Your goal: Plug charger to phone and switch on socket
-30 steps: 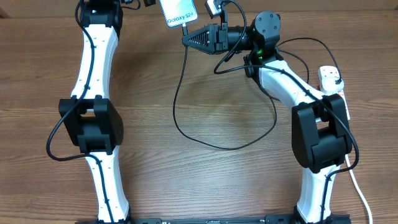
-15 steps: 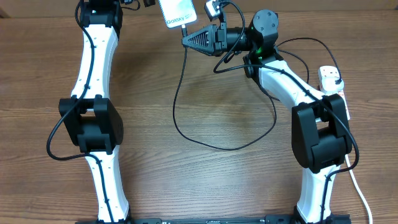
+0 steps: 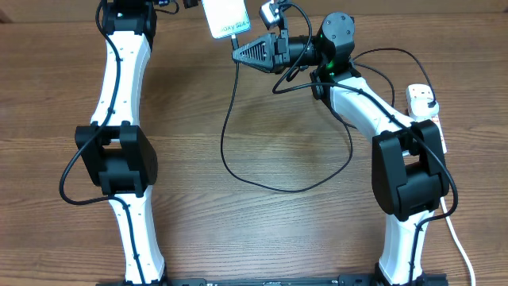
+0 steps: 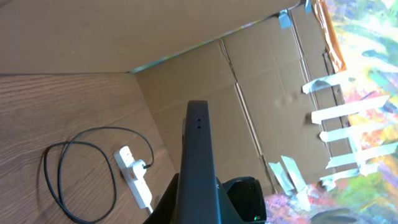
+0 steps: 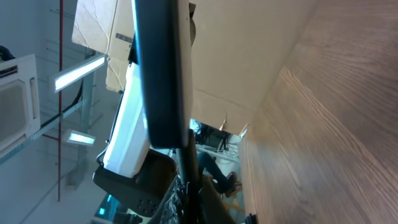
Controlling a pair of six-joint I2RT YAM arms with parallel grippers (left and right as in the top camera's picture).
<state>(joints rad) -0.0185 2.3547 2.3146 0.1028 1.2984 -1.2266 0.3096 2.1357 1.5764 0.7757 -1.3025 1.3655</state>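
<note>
Phone (image 3: pixel 225 16), pinched in left hand (image 4: pixel 198 115), has stayed at frame top; right hand (image 3: pixel 237 53) pinches charger (image 3: pixel 226 135); plugging seems under way.

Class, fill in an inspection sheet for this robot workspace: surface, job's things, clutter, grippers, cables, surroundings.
Surface: brown wood-grain table.
Job's things: slim smartphone with a light blue screen, held at the far edge; thin black charger cable, reaching the phone's lower edge, seating not visible; white power strip at the right, black plug in it.
Clutter: nothing seen.
Grippers: left gripper shut on the smartphone; right gripper, fingers shut on the cable beside the smartphone.
Cables: charger cable loops loose across the table; thick white cord runs from the strip toward the near edge.
Surroundings: cardboard walls with tape strips.
</note>
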